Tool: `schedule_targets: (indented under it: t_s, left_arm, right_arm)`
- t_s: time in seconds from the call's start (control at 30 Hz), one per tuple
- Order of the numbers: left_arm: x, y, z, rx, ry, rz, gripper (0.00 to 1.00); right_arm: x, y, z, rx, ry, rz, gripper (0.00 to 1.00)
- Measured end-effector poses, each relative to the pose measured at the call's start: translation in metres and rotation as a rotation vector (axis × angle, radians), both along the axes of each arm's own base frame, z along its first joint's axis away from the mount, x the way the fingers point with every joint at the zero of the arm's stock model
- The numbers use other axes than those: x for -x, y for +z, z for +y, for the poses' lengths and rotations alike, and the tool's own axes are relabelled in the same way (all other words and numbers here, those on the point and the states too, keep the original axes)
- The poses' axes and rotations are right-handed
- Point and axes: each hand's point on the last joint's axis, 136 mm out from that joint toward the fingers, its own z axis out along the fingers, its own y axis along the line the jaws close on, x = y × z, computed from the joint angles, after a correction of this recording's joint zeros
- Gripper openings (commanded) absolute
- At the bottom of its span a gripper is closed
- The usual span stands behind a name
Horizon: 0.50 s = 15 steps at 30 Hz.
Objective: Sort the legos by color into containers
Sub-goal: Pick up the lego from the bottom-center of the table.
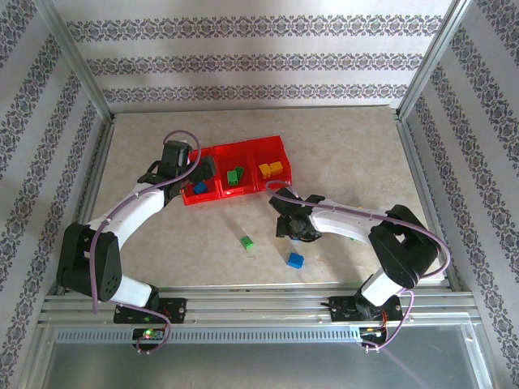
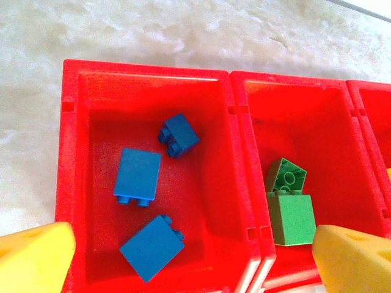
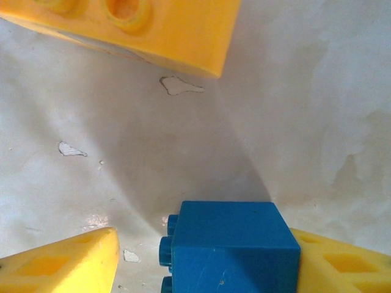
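The red containers stand left of the table's middle. My left gripper hangs open over the left compartment, its yellow fingertips wide apart with nothing between them. Below it lie three blue legos; two green legos are in the middle compartment and yellow ones in the right one. My right gripper is low over the table, open around a blue lego. That brick rests against the right finger, with a gap to the left one.
A yellow lego lies on the table just beyond the right gripper. A green lego and a blue lego sit on the table near the front. Metal frame rails run along the near edge and the sides.
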Motion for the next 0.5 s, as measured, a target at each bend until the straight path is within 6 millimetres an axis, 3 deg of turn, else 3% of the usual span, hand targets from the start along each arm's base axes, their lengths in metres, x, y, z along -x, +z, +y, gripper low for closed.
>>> schedule_targets:
  t_s: [0.5]
  left_arm:
    - [-0.0015,0.002,-0.0002,0.003,0.001,-0.011,1.0]
  right_arm:
    - [0.0005,-0.0058,-0.001,0.026,0.035,0.014,0.38]
